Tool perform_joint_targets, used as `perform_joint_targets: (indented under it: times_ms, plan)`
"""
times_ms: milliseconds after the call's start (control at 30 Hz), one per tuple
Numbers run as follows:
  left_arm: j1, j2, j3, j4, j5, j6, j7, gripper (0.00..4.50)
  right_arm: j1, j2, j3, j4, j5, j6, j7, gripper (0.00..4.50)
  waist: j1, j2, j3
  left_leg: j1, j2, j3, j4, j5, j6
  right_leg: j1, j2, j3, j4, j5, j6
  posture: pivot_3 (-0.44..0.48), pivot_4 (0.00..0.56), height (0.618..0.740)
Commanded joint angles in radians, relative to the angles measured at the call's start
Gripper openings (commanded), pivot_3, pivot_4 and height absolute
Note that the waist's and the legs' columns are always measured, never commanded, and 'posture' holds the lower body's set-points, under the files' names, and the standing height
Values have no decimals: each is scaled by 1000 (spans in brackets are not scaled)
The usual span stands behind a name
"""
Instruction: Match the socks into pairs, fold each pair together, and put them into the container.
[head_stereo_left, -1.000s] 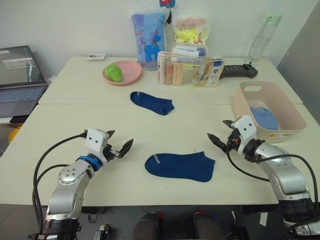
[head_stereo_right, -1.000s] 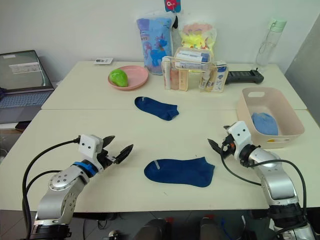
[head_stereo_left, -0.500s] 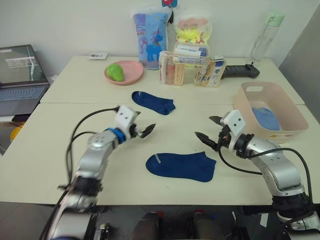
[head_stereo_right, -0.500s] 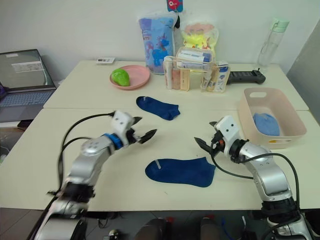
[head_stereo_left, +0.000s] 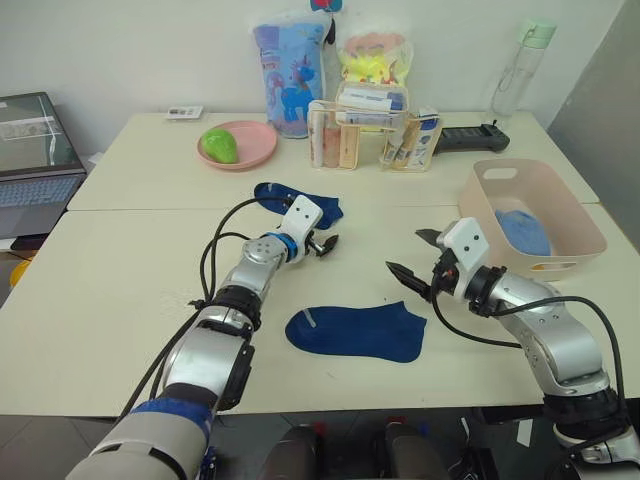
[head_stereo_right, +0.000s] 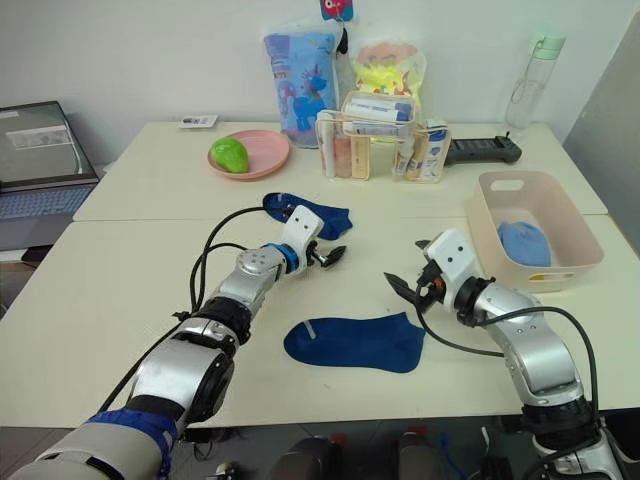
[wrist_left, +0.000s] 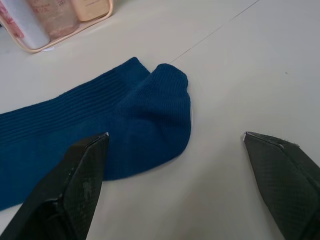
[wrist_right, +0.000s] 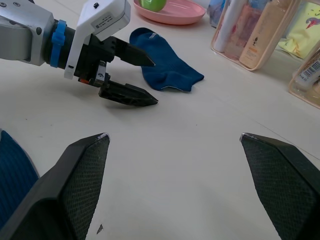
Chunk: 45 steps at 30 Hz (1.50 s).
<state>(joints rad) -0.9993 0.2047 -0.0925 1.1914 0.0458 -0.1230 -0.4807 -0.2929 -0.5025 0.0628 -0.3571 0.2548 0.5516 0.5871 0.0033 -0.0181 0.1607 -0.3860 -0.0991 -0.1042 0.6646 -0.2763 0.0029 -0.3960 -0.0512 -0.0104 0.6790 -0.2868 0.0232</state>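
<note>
Two dark navy socks lie flat on the cream table: one near the front (head_stereo_left: 352, 332), one farther back (head_stereo_left: 283, 197). My left gripper (head_stereo_left: 325, 243) is open, low over the table at the far sock's cuff end (wrist_left: 115, 125), fingers apart, holding nothing. My right gripper (head_stereo_left: 405, 252) is open above bare table, right of the near sock and apart from it. The right wrist view shows the left gripper (wrist_right: 135, 80) in front of the far sock (wrist_right: 172, 72). The pale pink container (head_stereo_left: 488, 200) stands at the right with a light blue sock bundle (head_stereo_left: 522, 232) inside.
At the back stand a pink plate (head_stereo_left: 255, 150) holding a green object (head_stereo_left: 220, 145), a clear organiser of toiletries (head_stereo_left: 365, 140), two printed bags, a water bottle (head_stereo_left: 520, 70) and a black device (head_stereo_left: 470, 138). A laptop (head_stereo_left: 30, 160) sits at the far left.
My left arm has stretched forward from the table's front left to the far navy sock. My right gripper has shifted slightly left toward the middle. Both socks lie where they were.
</note>
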Motion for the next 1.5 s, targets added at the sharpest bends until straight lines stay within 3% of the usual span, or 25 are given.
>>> perform_joint_targets:
  times_ms: [33, 433, 667, 733, 800, 900, 1067, 1167, 1267, 1500]
  plan:
    - [-47, -13, 38, 62, -5, 30, 38, 3589, -4, -1, -10, -56, 2, 4, -13, 4500, -2, 0, 0, 0, 0, 0, 0, 0, 0, 0, 0, 0, 0, 0, 0, 0, 150, 740]
    - [-83, -14, 98, 108, 6, 44, 86, 47, -14, 1, -12, -77, 8, 15, -12, 4500, -5, 0, 0, -1, 0, 1, 0, 0, 0, -3, 0, 1, 1, 0, 0, 0, 150, 740]
    - [-48, 15, 92, 65, 27, -23, 46, 47, -12, 4, -10, -77, 6, 11, -13, 4500, -7, 0, 0, -8, 0, 1, 1, 1, -2, -10, 0, 1, 4, 0, 0, 0, 150, 740]
    - [-4, 37, 97, -7, 5, -43, -35, 47, -5, 1, -14, -71, 6, 5, -10, 4500, -7, 0, -1, -8, 0, 1, 1, 1, -2, -10, 0, 1, 3, 0, 0, 0, 150, 740]
    - [69, 55, 99, -157, -43, -10, -169, 47, 0, -1, -18, -68, 5, 2, -9, 4500, -9, 0, -1, -8, 0, 2, 1, 1, -2, -11, 0, 2, 3, 0, 0, 0, 150, 740]
    - [232, 84, 57, -530, -132, 159, -364, 47, -1, -2, -22, -57, 0, 3, -14, 4500, -10, 0, -1, -9, 1, 1, 1, 1, -2, -11, 0, 1, 3, 0, 0, 0, 150, 740]
    - [429, 147, -2, -1029, -271, 480, -495, 47, -11, 0, -39, -41, 10, 25, -24, 4500, -7, 0, -1, -11, 0, 0, 4, 1, -2, -11, 0, 0, 3, 1, -1, 0, 150, 740]
    - [497, 186, -44, -1187, -306, 584, -525, 47, -19, -8, -54, -25, 17, 28, -21, 4500, -8, 1, -1, -11, 1, 0, 4, 1, -1, -10, 0, 1, 3, 1, -1, 0, 150, 740]
    - [527, 198, -65, -1239, -320, 627, -521, 687, -18, -15, -63, -15, 16, 26, -16, 4500, -6, 2, -2, -10, 0, 0, 4, 1, -1, -10, 0, 0, 3, 1, -1, 0, 150, 740]
    - [517, 258, -40, -1297, -394, 716, -564, 2963, -7, -36, -47, -9, 8, 48, 1, 4500, -6, 2, -2, -10, 1, 0, 4, 1, -1, -10, 0, 0, 3, 1, -1, 0, 150, 740]
